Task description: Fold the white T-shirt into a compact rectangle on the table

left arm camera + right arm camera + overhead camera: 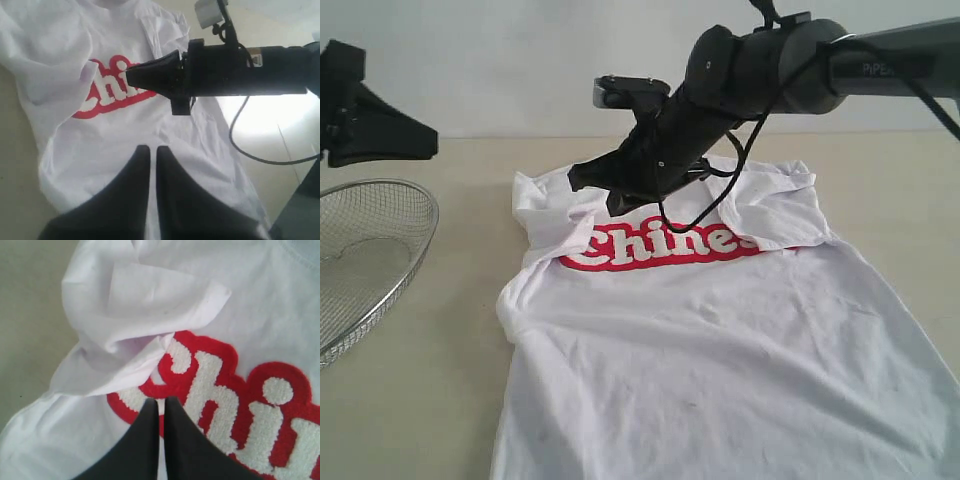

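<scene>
The white T-shirt (720, 340) lies chest-up on the table (420, 400), its red band of lettering (660, 245) showing. Both sleeves are turned in over the chest, the left one (140, 315) rumpled beside the lettering. My right gripper (578, 178) reaches across from the right and hovers over the left shoulder; in its wrist view it (161, 402) is shut and empty just above the red band (225, 405). My left gripper (152, 150) is shut with nothing in it, hanging to the left of the shirt (90, 160). From outside, the left gripper (425, 143) hangs off the shirt at the far left.
A round wire-mesh basket (365, 255) stands at the table's left edge, under the left arm. The right arm (235, 70) and its loose cable (720, 195) stretch over the shirt's upper part. Bare tabletop lies left of the shirt and behind the collar.
</scene>
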You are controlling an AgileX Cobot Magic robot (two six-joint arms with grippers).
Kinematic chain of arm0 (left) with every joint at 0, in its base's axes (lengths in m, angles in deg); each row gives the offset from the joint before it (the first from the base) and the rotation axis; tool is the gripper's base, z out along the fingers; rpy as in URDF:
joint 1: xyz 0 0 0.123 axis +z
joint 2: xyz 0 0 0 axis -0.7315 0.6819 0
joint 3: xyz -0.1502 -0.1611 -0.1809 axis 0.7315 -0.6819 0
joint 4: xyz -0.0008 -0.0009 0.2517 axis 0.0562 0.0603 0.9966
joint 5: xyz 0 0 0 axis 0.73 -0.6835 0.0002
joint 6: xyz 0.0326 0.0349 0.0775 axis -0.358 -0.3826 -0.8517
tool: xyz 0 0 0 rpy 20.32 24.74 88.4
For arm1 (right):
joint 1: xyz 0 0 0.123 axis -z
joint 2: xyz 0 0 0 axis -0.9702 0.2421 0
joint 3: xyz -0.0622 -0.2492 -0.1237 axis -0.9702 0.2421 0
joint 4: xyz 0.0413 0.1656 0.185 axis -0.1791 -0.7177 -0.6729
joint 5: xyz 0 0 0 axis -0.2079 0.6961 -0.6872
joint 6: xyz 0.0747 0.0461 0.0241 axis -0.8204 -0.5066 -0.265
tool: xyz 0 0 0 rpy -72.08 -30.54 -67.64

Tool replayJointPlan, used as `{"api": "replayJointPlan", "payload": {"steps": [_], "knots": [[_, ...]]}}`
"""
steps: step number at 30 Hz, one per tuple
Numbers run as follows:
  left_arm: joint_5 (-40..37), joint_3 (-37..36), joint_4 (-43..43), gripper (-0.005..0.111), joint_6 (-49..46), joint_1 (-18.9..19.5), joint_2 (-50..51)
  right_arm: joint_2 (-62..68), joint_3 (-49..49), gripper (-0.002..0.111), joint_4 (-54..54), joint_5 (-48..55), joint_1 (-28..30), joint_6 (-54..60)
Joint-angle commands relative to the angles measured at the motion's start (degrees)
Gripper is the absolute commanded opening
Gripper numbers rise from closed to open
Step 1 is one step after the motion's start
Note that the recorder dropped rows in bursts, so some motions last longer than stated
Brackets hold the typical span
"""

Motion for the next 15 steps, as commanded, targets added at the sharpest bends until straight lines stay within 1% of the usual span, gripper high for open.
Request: {"api": "replayJointPlan", "payload": {"steps": [1,3,5,10,12,13,15], "knots": [[-6.87,18.27,12.52,0.005,5.07,-2.87,14.25,-0.64,-0.04,0.0,0.65,0.63,0.26,0.81],[-9.39,26.65,18.12,0.005,7.48,-4.08,20.93,-0.64,-0.04,0.0,0.65,1.81,0.26,0.81],[-10.87,35.48,22.37,0.005,7.93,-5.3,27.1,-0.64,-0.04,0.0,0.77,2.36,0.16,1.04],[-10.87,54.06,25.39,0.005,5.07,-7.74,39.13,-0.57,-0.04,0.0,2.68,3.55,0.16,1.19],[-10.87,59.74,26.08,0.006,5.33,-8.53,43.39,-0.57,-0.04,0.0,2.67,4.13,0.16,1.19],[-10.87,62.49,26.08,0.01,5.46,-9.02,45.21,-0.57,-0.04,0.0,2.67,4.41,0.16,1.46],[-10.87,66.22,26.08,0.023,5.98,-10.07,47.8,-0.57,-0.04,0.0,2.67,4.91,0.16,2.15]]}}
